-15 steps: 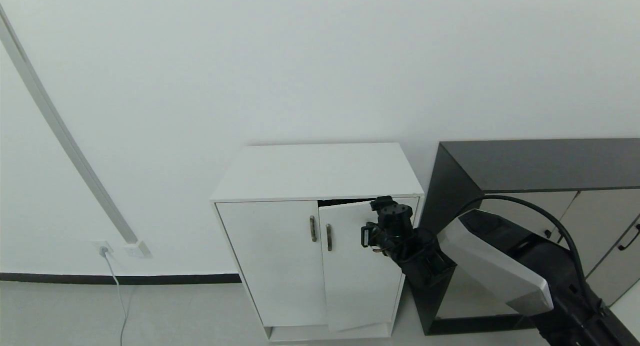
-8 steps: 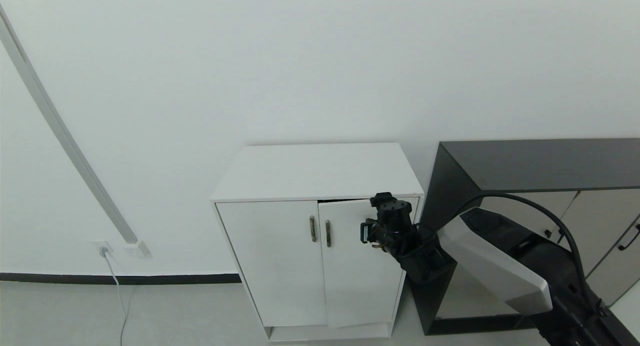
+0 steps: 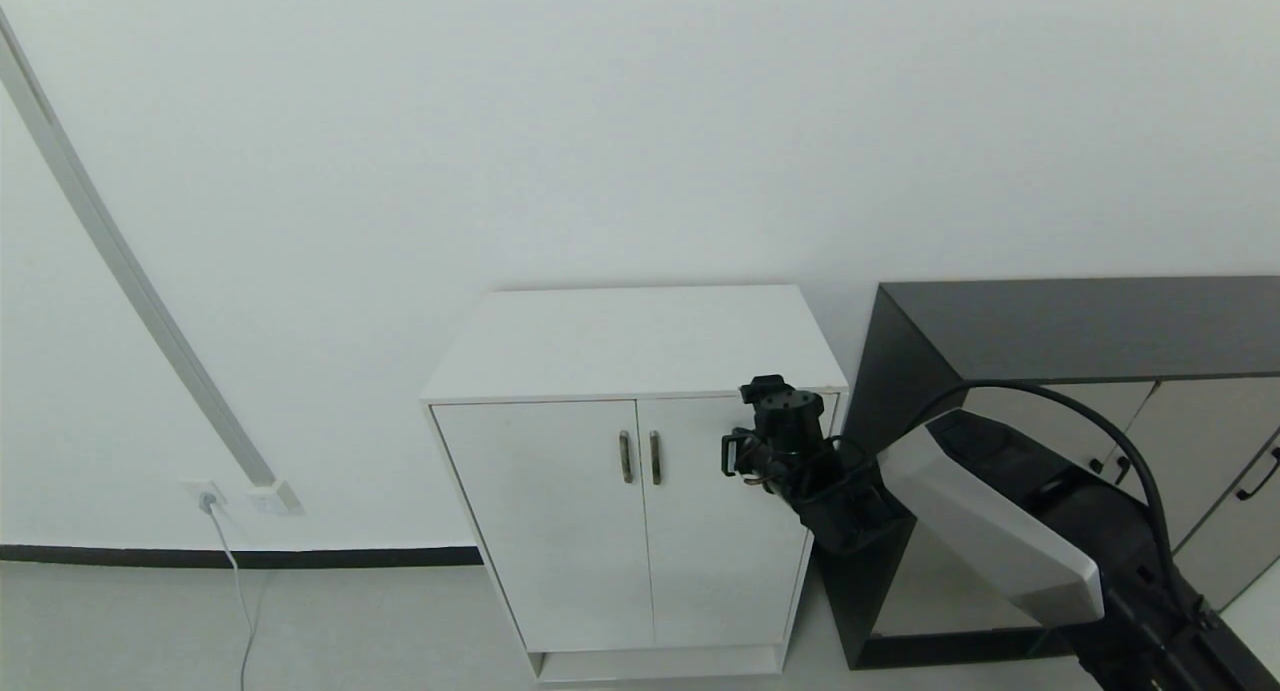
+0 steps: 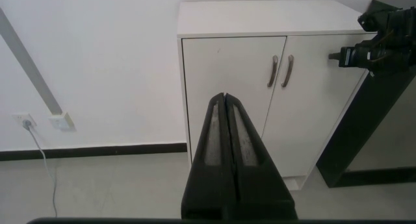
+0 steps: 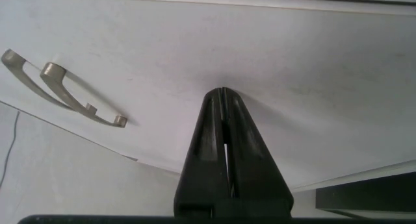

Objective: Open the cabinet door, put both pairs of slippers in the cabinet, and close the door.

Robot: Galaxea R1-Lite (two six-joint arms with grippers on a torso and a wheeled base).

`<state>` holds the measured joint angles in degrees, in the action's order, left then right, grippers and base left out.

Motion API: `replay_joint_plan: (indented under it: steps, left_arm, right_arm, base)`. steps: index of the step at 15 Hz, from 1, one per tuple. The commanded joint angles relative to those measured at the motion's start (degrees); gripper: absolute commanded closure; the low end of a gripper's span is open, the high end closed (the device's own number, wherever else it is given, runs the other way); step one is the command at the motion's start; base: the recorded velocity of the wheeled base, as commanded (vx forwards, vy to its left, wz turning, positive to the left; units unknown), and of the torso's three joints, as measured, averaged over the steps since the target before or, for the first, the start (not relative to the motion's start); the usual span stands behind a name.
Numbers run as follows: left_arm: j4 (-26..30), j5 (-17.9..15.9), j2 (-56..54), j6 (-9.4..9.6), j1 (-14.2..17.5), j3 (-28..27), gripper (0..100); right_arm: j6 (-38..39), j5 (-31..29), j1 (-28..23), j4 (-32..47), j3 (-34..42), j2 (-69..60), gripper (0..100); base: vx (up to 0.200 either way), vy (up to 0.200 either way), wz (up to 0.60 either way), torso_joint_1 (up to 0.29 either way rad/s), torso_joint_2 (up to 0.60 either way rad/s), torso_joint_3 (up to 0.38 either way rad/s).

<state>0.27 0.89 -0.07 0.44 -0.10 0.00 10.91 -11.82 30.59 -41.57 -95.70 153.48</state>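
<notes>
The white cabinet (image 3: 630, 341) stands against the wall with both doors flush and shut. Two metal handles (image 3: 640, 457) sit side by side at the centre seam. My right gripper (image 3: 763, 387) is shut, and its tips (image 5: 223, 93) press flat against the upper part of the right door (image 3: 715, 551). The handles (image 5: 65, 94) lie off to one side of it in the right wrist view. My left gripper (image 4: 224, 97) is shut on nothing, held back from the cabinet (image 4: 260, 16) and facing its left door. The right arm (image 4: 380, 39) touches the right door's upper corner there.
A dark cabinet (image 3: 1080, 331) with grey doors stands right beside the white one. A wall socket with a cord (image 3: 207, 498) and a slanted white conduit (image 3: 130, 271) are at the left. Bare floor (image 3: 250, 621) lies in front.
The right door was ajar and has swung fully shut. My right gripper moved with it toward the cabinet.
</notes>
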Motion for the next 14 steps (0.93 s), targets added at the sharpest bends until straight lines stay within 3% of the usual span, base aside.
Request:
replay_joint_plan:
  steps: [1, 7, 14]
  left_arm:
    - [0.00, -0.01, 0.07, 0.00, 0.01, 0.00, 100]
    - [0.00, -0.01, 0.07, -0.09, 0.01, 0.00, 100]
    - [0.00, -0.01, 0.07, -0.18, 0.01, 0.00, 100]
  right_arm:
    - [-0.01, -0.04, -0.09, 0.00, -0.28, 0.15, 100]
    - [-0.01, -0.22, -0.44, -0.35, 0.42, -0.11, 100]
    - [-0.01, -0.66, -0.53, -8.26, 18.62, -11.18, 100]
  base:
    - [0.000, 0.000, 0.00, 0.000, 0.00, 0.000]
    - [0.000, 0.000, 0.00, 0.000, 0.00, 0.000]
    - [0.000, 0.000, 0.00, 0.000, 0.00, 0.000]
